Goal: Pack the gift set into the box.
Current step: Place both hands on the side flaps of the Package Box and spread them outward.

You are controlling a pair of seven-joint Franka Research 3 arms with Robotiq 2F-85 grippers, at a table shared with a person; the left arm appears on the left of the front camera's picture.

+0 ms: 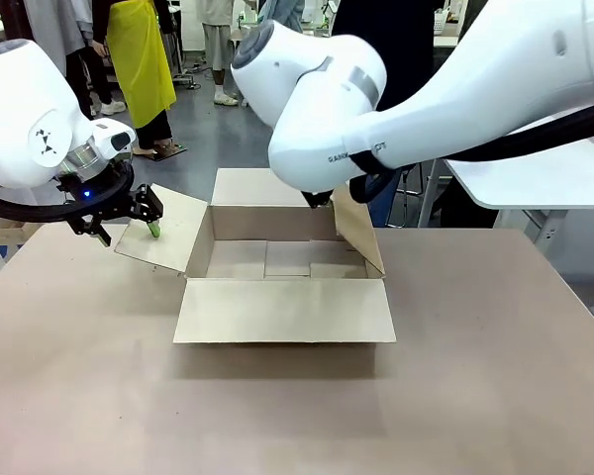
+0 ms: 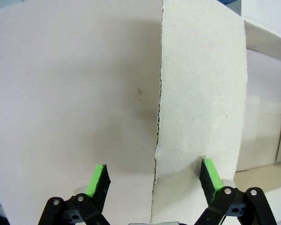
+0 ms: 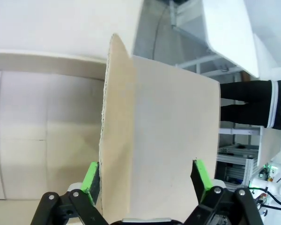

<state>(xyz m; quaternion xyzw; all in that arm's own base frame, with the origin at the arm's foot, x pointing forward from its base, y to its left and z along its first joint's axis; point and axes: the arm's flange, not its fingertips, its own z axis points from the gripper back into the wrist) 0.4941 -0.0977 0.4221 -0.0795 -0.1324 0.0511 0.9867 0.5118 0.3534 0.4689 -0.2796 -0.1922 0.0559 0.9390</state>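
Front: large plain brown corrugated cardboard box [image 1: 262,223] sits mid-bench [image 1: 455,376], top open, all four flaps splayed. Near flap [image 1: 282,309] lies flat toward us, far flap stands up behind. Left hand [image 1: 129,230] is at the outer edge of the left flap [image 1: 168,233], one green pad against the flap's face, black fingers spread. Right arm [image 1: 327,109] reaches over the box to the raised right flap [image 1: 359,230]; its white wrist covers the fingers, so can't tell the grip from here.

Left wrist: left hand [image 2: 154,180] wide open, holding nothing. The left flap's [image 2: 201,93] raw corrugated edge runs up the middle, straddled by the two green pads [image 2: 97,180], clear gap each side. Flap face is pale, matte, slightly fibrous. On the other side of the edge is a smooth tan surface with two small marks; can't tell if bench or flap. Box interior shows at far right.

Right wrist: right hand [image 3: 146,180] also wide open, nothing clamped. Right flap [image 3: 173,140] stands between the pads [image 3: 201,176], fluted edge close to the one pad, well apart from the other. Flap face smooth tan kraft. Box floor with its seams lies beyond the edge.
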